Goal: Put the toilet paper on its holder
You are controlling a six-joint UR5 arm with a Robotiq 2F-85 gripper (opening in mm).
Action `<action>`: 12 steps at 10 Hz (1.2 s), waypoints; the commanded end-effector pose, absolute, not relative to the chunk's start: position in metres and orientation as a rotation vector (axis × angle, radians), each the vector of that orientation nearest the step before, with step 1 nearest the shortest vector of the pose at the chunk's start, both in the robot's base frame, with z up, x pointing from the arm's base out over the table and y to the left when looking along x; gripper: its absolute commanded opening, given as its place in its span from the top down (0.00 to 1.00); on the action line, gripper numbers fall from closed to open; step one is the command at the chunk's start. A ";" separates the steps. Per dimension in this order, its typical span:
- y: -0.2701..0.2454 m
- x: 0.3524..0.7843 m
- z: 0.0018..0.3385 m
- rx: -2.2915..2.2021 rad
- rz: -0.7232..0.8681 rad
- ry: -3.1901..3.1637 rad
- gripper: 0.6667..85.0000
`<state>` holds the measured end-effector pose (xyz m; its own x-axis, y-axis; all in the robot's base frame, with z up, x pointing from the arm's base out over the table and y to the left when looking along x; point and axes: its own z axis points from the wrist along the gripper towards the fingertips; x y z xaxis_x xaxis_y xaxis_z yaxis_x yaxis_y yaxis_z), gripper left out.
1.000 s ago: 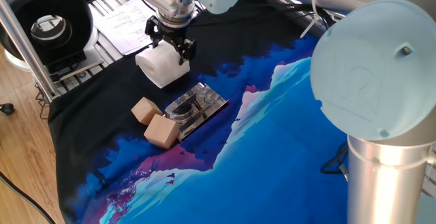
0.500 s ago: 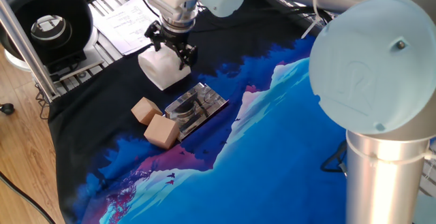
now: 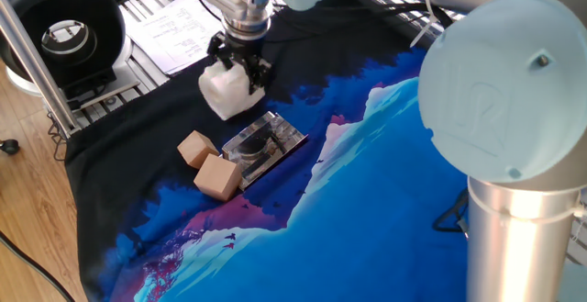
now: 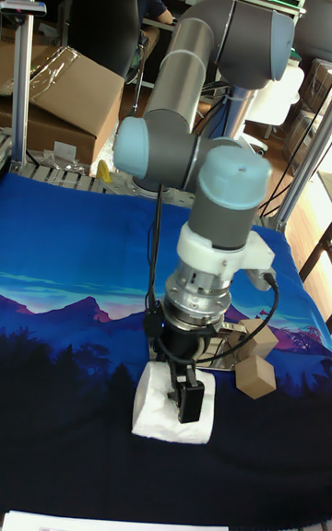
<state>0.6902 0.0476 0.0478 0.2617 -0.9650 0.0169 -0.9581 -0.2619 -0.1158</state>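
The toilet paper (image 3: 220,95) is a white roll lying on the dark cloth at the back left; in the tall fixed view the toilet paper (image 4: 152,413) sits low in the picture. My gripper (image 3: 242,71) comes down on it from above, with its black fingers pressed into the roll's top and sides, shut on it. The gripper (image 4: 183,390) hides the roll's middle. The holder (image 3: 268,140), a shiny silver plate with a short peg, lies just to the front right of the roll, apart from it. The holder shows clearly in front of the gripper.
Two tan wooden cubes (image 3: 195,147) (image 3: 218,176) sit at the holder's left end, touching it. A black round device (image 3: 64,27) and papers (image 3: 170,28) lie off the cloth at the back left. The arm's large base (image 3: 514,137) fills the right side.
The gripper has dropped lower and shifted right, closing onto the roll. The roll has slid a little right with it and looks squeezed narrower.
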 end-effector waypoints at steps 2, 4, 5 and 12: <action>0.034 0.685 0.069 -2.443 -0.164 1.955 0.37; 0.018 0.685 0.070 -2.467 -0.170 1.952 0.36; 0.013 0.685 0.066 -2.450 -0.158 1.952 0.32; 0.010 0.696 0.062 -2.346 -0.127 1.968 0.00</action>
<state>0.6875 0.0083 0.0588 0.2127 -0.9762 0.0416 -0.9738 -0.2153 -0.0727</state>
